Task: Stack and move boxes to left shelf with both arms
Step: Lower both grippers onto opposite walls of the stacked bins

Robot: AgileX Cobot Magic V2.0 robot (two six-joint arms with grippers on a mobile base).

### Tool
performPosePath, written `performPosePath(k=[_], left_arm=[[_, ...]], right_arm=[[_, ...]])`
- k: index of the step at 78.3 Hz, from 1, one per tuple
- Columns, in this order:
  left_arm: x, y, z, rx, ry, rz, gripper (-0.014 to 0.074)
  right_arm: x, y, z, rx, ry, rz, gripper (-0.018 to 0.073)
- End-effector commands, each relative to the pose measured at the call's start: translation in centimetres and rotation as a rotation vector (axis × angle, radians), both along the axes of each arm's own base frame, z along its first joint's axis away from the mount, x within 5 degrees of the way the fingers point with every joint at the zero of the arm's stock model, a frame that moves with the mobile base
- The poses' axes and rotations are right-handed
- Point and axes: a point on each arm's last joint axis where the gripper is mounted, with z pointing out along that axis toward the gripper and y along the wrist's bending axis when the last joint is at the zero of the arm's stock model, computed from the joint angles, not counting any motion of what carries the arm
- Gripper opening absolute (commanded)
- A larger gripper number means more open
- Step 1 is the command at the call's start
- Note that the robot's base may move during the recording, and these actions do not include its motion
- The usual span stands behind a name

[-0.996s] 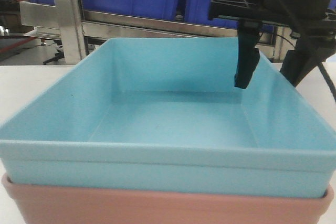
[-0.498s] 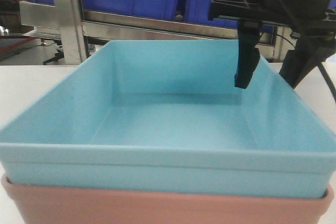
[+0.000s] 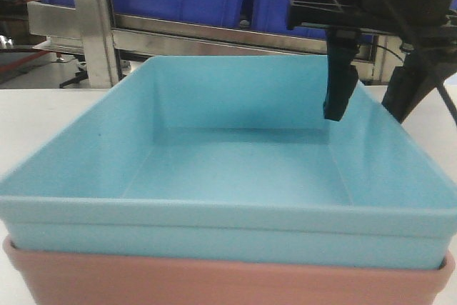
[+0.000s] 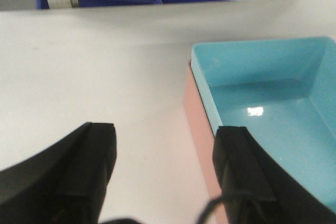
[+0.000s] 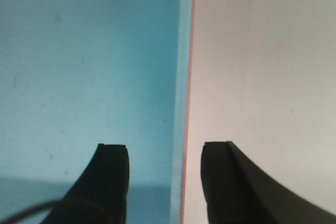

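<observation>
Gaping wide, the right pincer (image 5: pixel 164 148) is edging rightward astride the wall of the light sky-blue rectangular plastic bin (image 3: pixel 235 169), nested in the salmon-pink plastic bin (image 3: pixel 214 280) mid-frame on the worktop (image 4: pixel 105 51), while the equally wide left pincer (image 4: pixel 167 129) is flanking them, suggesting lifting soon.

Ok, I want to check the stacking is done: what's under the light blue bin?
The salmon pink bin sits directly under the light blue bin, nested around it. Only its rim and part of its outer wall show; its inside and floor are covered by the blue one.
</observation>
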Motion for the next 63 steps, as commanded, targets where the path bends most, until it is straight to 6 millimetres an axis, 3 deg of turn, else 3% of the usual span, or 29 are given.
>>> performPosePath(k=[1,15,42,63], left_arm=[[1.7,-1.1,2.1,-0.016,-0.038,-0.029,0.0316],[4.5,-5.2,1.8,-0.018,0.047,-0.110,0.0316],[8.1,-11.5,-2.2,0.116,0.410,0.086,0.0315],[10.3,-13.2,-5.2,0.209,0.590,0.146,0.0315]], right_arm=[[0.0,-0.3,2.2,0.014,-0.094,0.020,0.0394],[0.0,-0.3,2.2,0.008,-0.097,0.021,0.0394],[-0.1,-0.4,2.2,0.005,-0.081,0.006,0.0394],[-0.3,-0.5,2.0,0.007,-0.054,-0.035,0.0394]])
